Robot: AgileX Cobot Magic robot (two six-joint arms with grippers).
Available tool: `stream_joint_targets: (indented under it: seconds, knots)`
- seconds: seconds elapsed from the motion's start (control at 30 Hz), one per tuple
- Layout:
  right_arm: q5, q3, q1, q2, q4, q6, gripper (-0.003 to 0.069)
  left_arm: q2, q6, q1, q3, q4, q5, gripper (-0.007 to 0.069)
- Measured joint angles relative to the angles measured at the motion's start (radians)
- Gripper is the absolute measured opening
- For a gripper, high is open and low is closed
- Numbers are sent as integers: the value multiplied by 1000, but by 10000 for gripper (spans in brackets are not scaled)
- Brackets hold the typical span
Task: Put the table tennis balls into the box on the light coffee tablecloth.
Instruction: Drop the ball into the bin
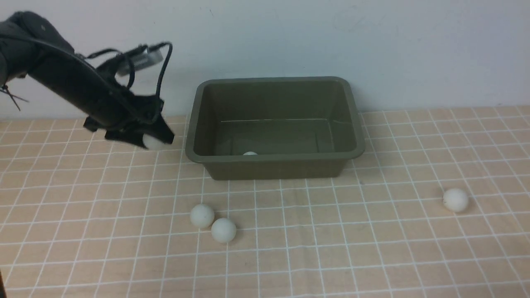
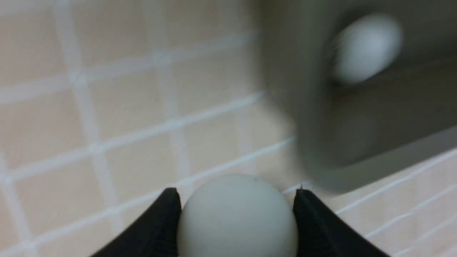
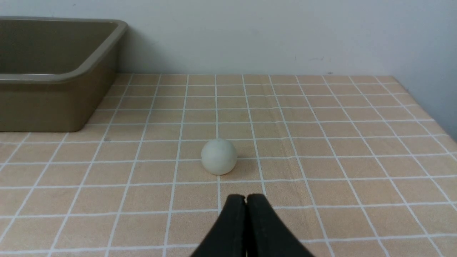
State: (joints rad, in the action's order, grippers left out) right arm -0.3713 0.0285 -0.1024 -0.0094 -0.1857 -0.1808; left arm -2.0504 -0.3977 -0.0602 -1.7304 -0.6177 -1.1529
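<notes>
My left gripper [image 1: 155,140] is just left of the olive-green box [image 1: 273,169], low over the light coffee tablecloth [image 1: 331,252]. It is shut on a white table tennis ball [image 2: 237,217], with both black fingers pressed against the ball's sides. One ball [image 1: 249,153] lies inside the box by its near wall. Two balls [image 1: 202,215] [image 1: 223,230] touch each other in front of the box. Another ball [image 1: 455,200] lies to the right. My right gripper [image 3: 245,197] is shut and empty, a short way from that ball [image 3: 219,156], and is outside the front view.
A pale wall stands right behind the box. In the right wrist view the cloth-covered table ends at its right edge [image 3: 425,107]. The left wrist view is blurred, with the box [image 2: 357,142] close beside the held ball.
</notes>
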Motion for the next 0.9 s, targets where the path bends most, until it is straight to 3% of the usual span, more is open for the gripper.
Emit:
stream_joint_targets:
  seconds: [0.2,0.43,0.73,0.87,0.9]
  knots:
    - [0,0,0,0,0,0,-19,-1,-49,107,-110,-38,49,318]
    - [0,0,0,0,0,0,-19,-57,-130,240,-114,8,188,318]
    - [-1,0,0,0,0,0,-19,-152,-172,280,-114,43,207,323]
    - [-1,0,0,0,0,0,-19,-155,-176,281,-114,46,219,402]
    - [-1,0,0,0,0,0,-19,-154,-177,281,-114,46,221,453]
